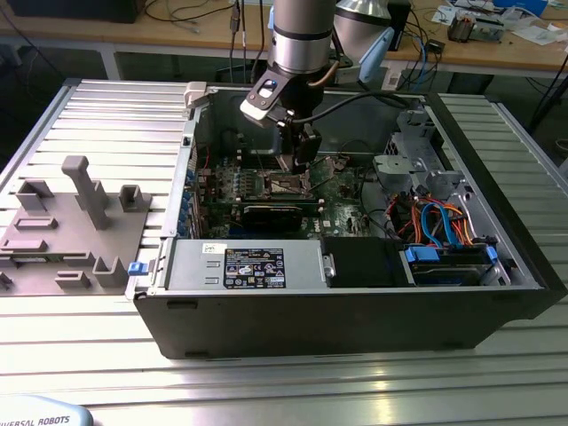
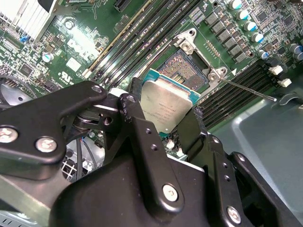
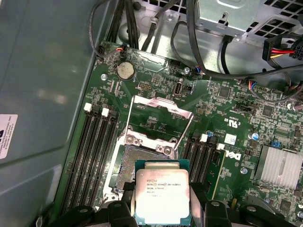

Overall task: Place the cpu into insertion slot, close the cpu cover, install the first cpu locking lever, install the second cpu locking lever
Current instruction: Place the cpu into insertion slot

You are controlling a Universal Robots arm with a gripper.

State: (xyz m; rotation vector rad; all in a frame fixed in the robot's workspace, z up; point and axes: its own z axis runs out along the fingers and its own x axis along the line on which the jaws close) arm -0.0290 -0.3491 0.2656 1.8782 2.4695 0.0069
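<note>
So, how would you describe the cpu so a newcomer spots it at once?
Look inside the open computer case at the green motherboard. Near its bare insertion slot, the gripper holds the cpu: a flat square chip with a dull silver top and teal rim, unlike the long black memory slots alongside.

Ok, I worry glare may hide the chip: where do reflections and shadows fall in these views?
First wrist view: the cpu is evenly lit, the raised cpu cover glints brightly. Second wrist view: the cpu's top carries a pale sheen, the insertion slot is dim yet visible. Exterior view: the gripper hangs in dim light, and the table slats glare nearest the camera.
</note>
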